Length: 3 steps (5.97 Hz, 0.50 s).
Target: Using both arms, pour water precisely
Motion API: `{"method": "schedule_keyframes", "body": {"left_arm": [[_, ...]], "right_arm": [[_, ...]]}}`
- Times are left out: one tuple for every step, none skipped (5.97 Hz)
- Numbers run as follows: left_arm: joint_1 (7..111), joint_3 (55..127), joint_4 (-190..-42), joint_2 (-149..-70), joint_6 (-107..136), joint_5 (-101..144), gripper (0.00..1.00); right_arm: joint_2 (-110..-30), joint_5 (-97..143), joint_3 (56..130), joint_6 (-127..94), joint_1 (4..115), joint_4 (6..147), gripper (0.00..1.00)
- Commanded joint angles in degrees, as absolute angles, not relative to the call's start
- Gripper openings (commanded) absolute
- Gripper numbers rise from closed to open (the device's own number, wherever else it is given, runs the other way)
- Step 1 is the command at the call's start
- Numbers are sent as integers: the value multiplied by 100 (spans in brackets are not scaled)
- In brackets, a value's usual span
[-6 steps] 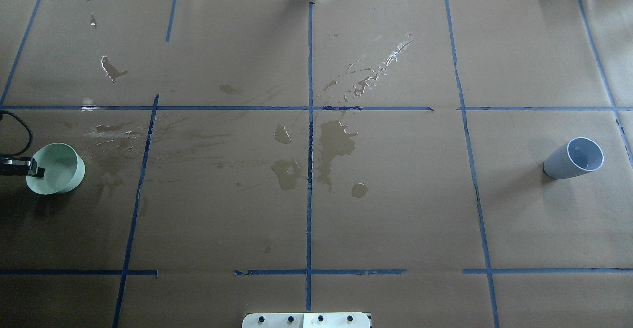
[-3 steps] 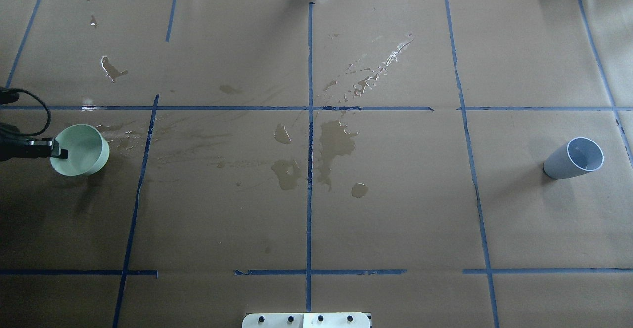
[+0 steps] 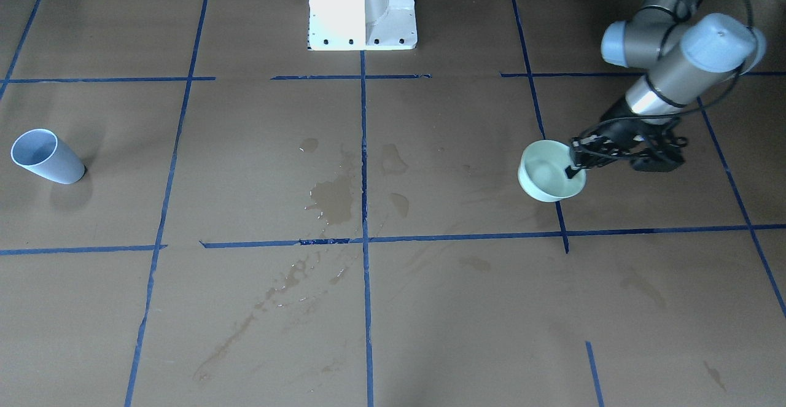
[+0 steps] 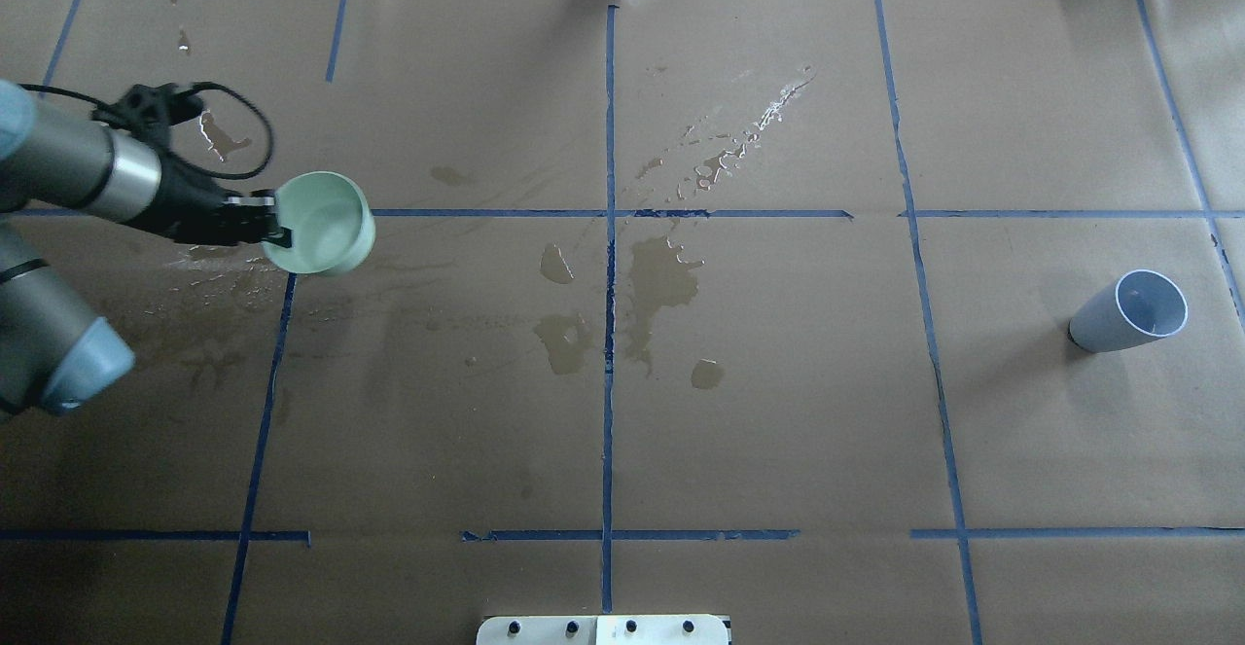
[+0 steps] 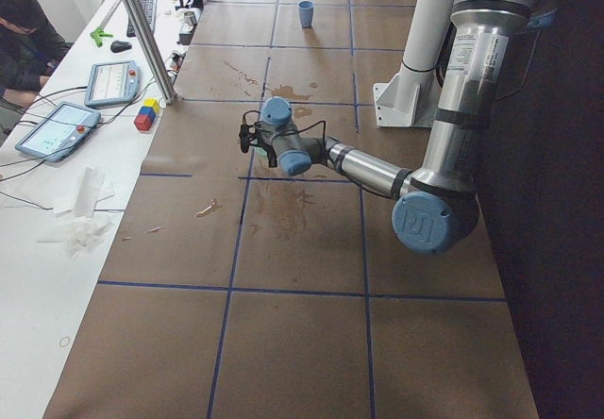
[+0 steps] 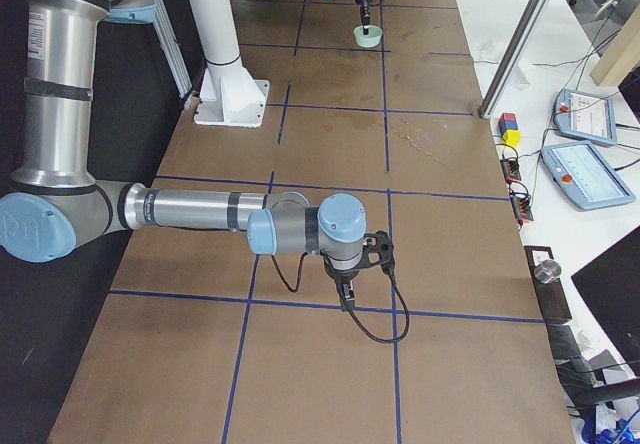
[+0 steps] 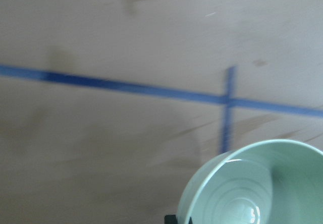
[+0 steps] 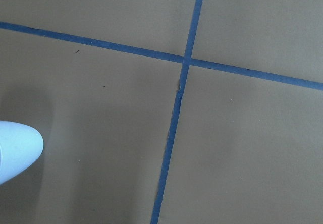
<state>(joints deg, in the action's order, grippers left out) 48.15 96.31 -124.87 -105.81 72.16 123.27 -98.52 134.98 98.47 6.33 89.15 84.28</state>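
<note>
My left gripper (image 4: pixel 279 224) is shut on the near rim of a pale green bowl (image 4: pixel 326 222), held upright above the brown paper; it also shows in the front view as the bowl (image 3: pixel 546 174) beside the gripper (image 3: pixel 575 166). A faint glint of water (image 7: pixel 251 213) lies at the bowl's bottom in the left wrist view. A grey-blue cup (image 4: pixel 1128 312) stands alone at the far right, also seen as the cup (image 3: pixel 46 156). My right gripper (image 6: pixel 346 295) points down at the paper near it; I cannot tell whether it is open or shut.
Spilled water puddles (image 4: pixel 661 275) and streaks (image 4: pixel 749 134) wet the middle of the table. Blue tape lines (image 4: pixel 610 236) grid the paper. The white pedestal (image 3: pixel 362 8) stands at the robot's edge. Tablets (image 6: pixel 582 116), coloured blocks (image 5: pixel 146 115) and a person (image 5: pixel 24 37) are beyond the far edge.
My left gripper has carried the green bowl from the table's left edge to the right and further from the robot. More of the left arm now shows. The cup has not moved.
</note>
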Motion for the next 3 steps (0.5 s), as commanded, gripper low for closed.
{"method": "schedule_keyframes", "body": {"left_arm": [[3689, 9563, -11186, -11964, 7950, 11414, 0], [3222, 9197, -11067, -12528, 8276, 10904, 0], [3034, 8619, -11092, -12986, 8401, 10681, 2]], "right_arm": [[-9844, 13500, 9853, 633, 8903, 8429, 100], [-9835, 13517, 9861, 633, 8895, 8411, 100], [-9835, 13587, 9853, 633, 8877, 8385, 100]]}}
